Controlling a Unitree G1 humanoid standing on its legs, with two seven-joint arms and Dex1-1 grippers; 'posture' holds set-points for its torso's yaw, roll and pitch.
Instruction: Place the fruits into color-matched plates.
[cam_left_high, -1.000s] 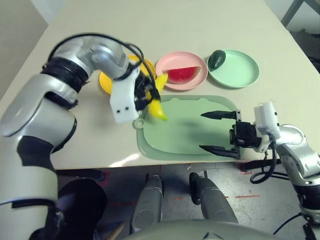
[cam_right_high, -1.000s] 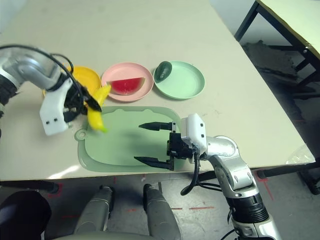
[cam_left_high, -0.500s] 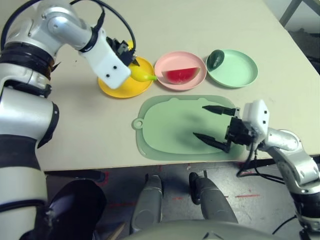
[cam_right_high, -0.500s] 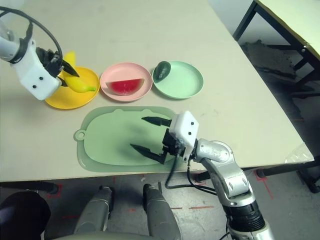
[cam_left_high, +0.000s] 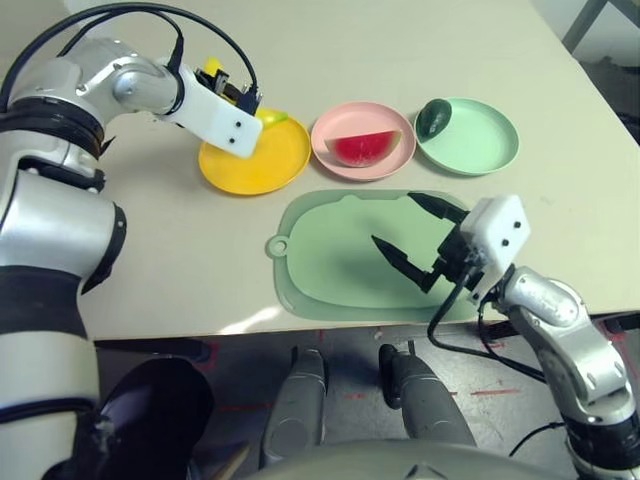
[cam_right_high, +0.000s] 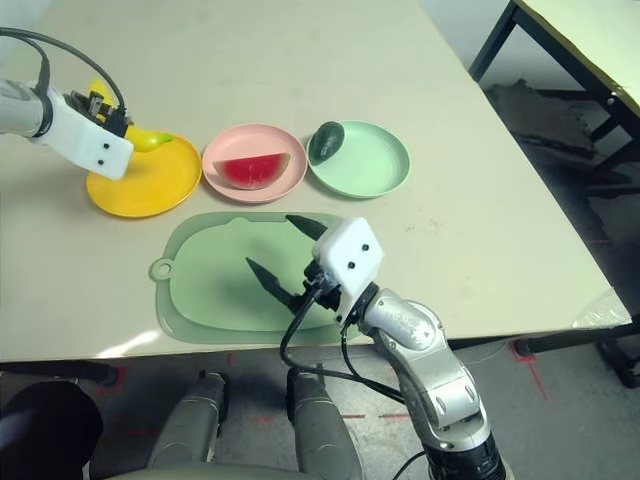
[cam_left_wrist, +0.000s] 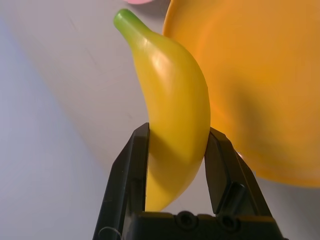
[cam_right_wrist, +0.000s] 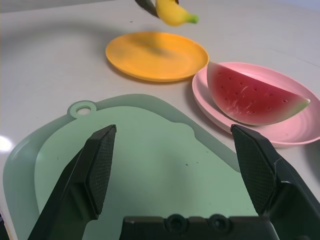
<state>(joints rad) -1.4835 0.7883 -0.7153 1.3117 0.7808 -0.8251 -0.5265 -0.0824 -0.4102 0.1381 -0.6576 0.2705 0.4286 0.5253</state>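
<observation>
three round shallow plastic plates sit beyond the large pale-green mat (cam_left_high: 350, 255): yellow-orange plate (cam_left_high: 255, 165), pink plate (cam_left_high: 345, 165) holding the red watermelon wedge (cam_left_high: 365, 148), mint green plate (cam_left_high: 480, 140) holding the dark green avocado (cam_left_high: 433, 118). left gripper (cam_left_wrist: 177, 150) clamps the curved yellow banana (cam_left_wrist: 172, 105) above the yellow-orange plate's far edge. right gripper (cam_left_high: 415, 240) hangs wide open, empty, over the mat.

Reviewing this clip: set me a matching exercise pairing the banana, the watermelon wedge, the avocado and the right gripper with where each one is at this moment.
Things:
1. banana
2. watermelon wedge
3. avocado
4. right gripper

Places:
A. on the pink plate
B. open above the pale-green mat
C. at the rim of the mint green plate
D. clamped in the left gripper, at the far edge of the yellow-orange plate

Pairs: 1-D, 2-A, 3-C, 4-B
</observation>
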